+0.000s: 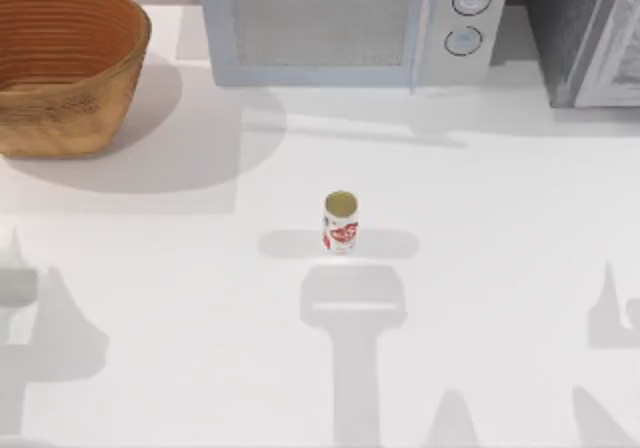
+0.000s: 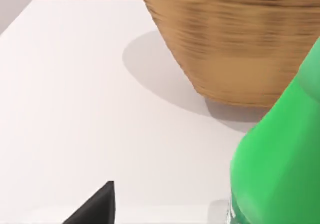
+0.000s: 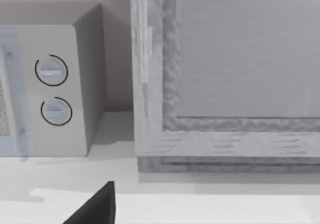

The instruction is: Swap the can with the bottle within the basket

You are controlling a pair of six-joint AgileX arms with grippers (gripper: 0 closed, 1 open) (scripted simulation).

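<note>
The can (image 1: 341, 222), small and white with red marks and a dull gold top, stands upright on the white table near its middle. At the back left stands the large woven basket (image 1: 70, 78), with nothing showing inside it. In the left wrist view the bright green bottle (image 2: 280, 169) looms very close, with the ribbed wall of the basket (image 2: 235, 39) beyond it. A dark part of my left gripper (image 2: 95, 209) shows beside the bottle, apart from it; I cannot tell if the bottle is held. A dark part of my right gripper (image 3: 95, 209) faces the appliances.
A white microwave (image 1: 345, 23) with two dials stands along the back edge, and a grey appliance (image 1: 585, 33) fills the back right corner. Arm shadows fall across the table's front. Open table surrounds the can.
</note>
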